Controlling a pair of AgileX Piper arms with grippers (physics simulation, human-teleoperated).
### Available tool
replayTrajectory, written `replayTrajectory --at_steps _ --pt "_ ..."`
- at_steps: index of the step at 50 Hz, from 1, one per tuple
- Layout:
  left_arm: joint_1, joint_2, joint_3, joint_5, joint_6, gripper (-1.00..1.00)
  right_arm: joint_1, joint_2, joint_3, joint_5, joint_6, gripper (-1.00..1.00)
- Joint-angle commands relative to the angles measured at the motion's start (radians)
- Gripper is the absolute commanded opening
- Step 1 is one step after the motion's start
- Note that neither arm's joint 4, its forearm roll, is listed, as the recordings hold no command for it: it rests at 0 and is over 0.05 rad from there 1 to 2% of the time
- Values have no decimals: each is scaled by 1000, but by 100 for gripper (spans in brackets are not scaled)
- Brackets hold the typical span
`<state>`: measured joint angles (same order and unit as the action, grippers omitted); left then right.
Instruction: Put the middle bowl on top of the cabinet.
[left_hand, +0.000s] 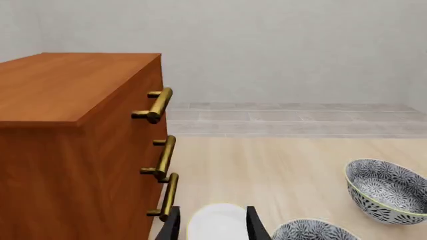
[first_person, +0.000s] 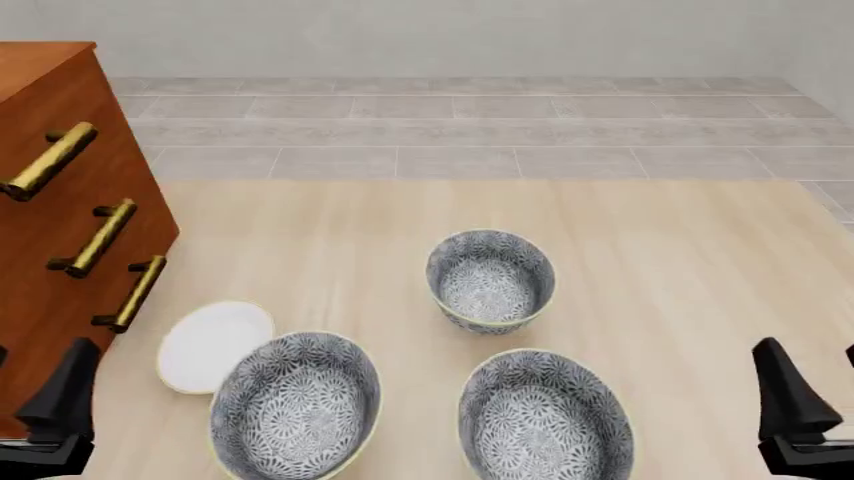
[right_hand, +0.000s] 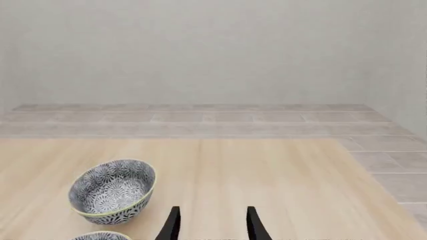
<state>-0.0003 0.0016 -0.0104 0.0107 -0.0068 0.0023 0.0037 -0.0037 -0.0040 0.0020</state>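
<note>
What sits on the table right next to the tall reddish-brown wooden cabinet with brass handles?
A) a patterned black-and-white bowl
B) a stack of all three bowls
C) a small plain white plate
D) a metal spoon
C: in the front view the small plain white plate lies closest to the reddish-brown wooden cabinet, by its lowest brass handle, while the three patterned bowls sit apart from each other, farther to the right.

light: bright, even | shadows: faint | focus: sharp | glare: none
</note>
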Motion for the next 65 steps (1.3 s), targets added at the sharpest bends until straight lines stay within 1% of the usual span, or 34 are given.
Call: replayTrajectory --at_steps 1,8,12,15,17,19,21,23,24,25,26,27,28,30,31,32,33,35,37,40,42,43,44,46,48,50,52,54,55,60,61,62,65 --pt "-5 0 -6 3 9 100 -1 7 -2 6 -16 100" --pt "-13 0 -7 12 21 100 -3 3 1 15 -21 100" --pt "-28 13 -13 39 21 100 -5 4 1 17 -25 100" --pt "-59 61 -30 69 7 100 -5 11 -1 13 -33 100" --pt "-58 67 -30 74 7 100 -4 12 -1 12 -34 100" --pt "-67 108 -28 76 2 100 -1 13 -1 12 -35 100" --pt "-73 162 -38 81 -19 100 3 13 -1 12 -38 100" --pt "-79 129 -63 138 -16 100 5 24 1 1 -40 100" --pt "-73 201 -65 116 -29 100 4 31 1 -9 -47 100" --pt "-75 213 -71 127 -31 100 7 36 0 -13 -46 100" --pt "-75 233 -71 123 -15 100 9 37 0 -13 -48 100" --pt "-74 259 -70 113 -16 100 9 35 0 -13 -50 100" --pt "-81 279 -75 117 -40 100 8 39 0 -15 -49 100" --pt "-91 294 -78 120 -45 100 7 40 1 -17 -49 100" --pt "-117 380 -74 92 -68 100 6 41 1 -18 -49 100" --pt "-120 365 -80 108 -73 100 7 40 1 -17 -49 100" --pt "-120 338 -89 140 -63 100 8 39 1 -16 -49 100" --pt "-122 347 -89 143 -63 100 8 37 2 -14 -48 100" --pt "-126 374 -88 138 -68 100 11 36 3 -9 -45 100" --pt "-148 449 -81 105 -113 100 11 34 3 -6 -45 100" --pt "-153 469 -80 99 -125 100 10 31 3 -3 -44 100" --pt "-150 451 -87 118 -126 100 9 29 3 -1 -44 100" --pt "-160 458 -88 120 -138 100 8 29 3 0 -43 100" --pt "-162 453 -86 126 -136 100 7 28 3 2 -44 100" --pt "-186 488 -77 105 -159 100 8 29 3 2 -43 100" --pt "-179 470 -76 113 -148 100 8 32 3 0 -43 100" --pt "-193 507 -69 90 -172 100 10 34 3 0 -44 100" --pt "-192 514 -67 85 -171 100 11 31 3 4 -43 100" --pt "-200 542 -63 68 -186 100 12 28 3 7 -43 100" --pt "-202 545 -64 71 -182 100 12 24 3 11 -43 100" --pt "-216 539 -63 80 -190 100 13 25 3 11 -43 100" --pt "-210 531 -62 90 -176 100 12 28 3 8 -44 100" --pt "-216 538 -62 86 -185 100 12 30 3 7 -44 100"
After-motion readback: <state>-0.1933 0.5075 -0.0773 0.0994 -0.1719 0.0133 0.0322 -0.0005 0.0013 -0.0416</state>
